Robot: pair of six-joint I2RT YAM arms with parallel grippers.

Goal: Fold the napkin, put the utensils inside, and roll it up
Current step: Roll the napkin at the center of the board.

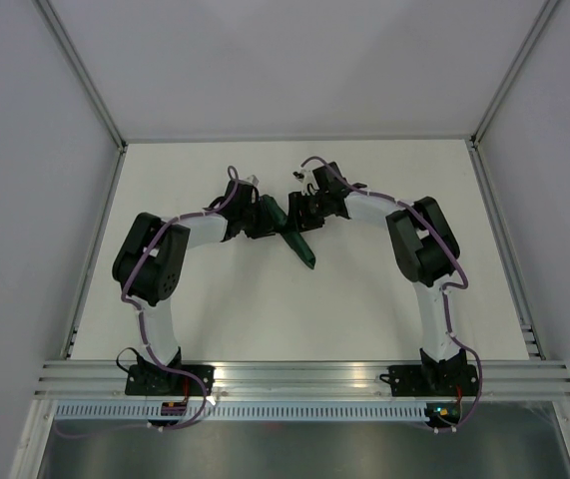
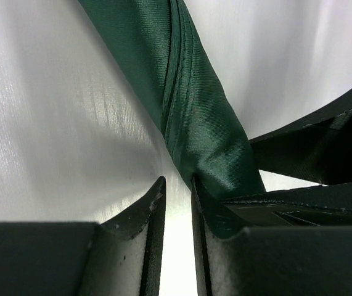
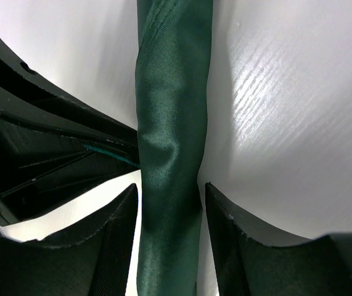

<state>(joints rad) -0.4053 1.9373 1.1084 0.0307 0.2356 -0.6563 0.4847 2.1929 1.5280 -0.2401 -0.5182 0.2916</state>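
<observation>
Nearly closed, the left gripper (image 2: 177,197) kept only a thin slit between its fingers, and through that slit showed nothing but white table (image 2: 52,135). The napkin (image 2: 194,105), rolled into a narrow dark green tube with its stitched hem running along its length, passed just beside that slit, and its end lay against the outer side of one finger. The right gripper (image 3: 170,194) straddled the same roll, one finger close against each side of the cloth. How hard it pressed could not be told.

From above, the roll lay aslant near the middle of the table. Its far end sat between the two grippers and its near end pointed toward the right arm (image 1: 422,244). The left arm (image 1: 155,259) bent in from the other side.

The table was white with a slight sheen, fine parallel streaks catching the light and soft grey shadows beside the roll. Pale grey walls (image 1: 265,60) closed it in on three sides, with metal posts (image 1: 90,85) at the far corners. An aluminium rail (image 1: 304,377) ran along the near edge and carried both arm bases.
</observation>
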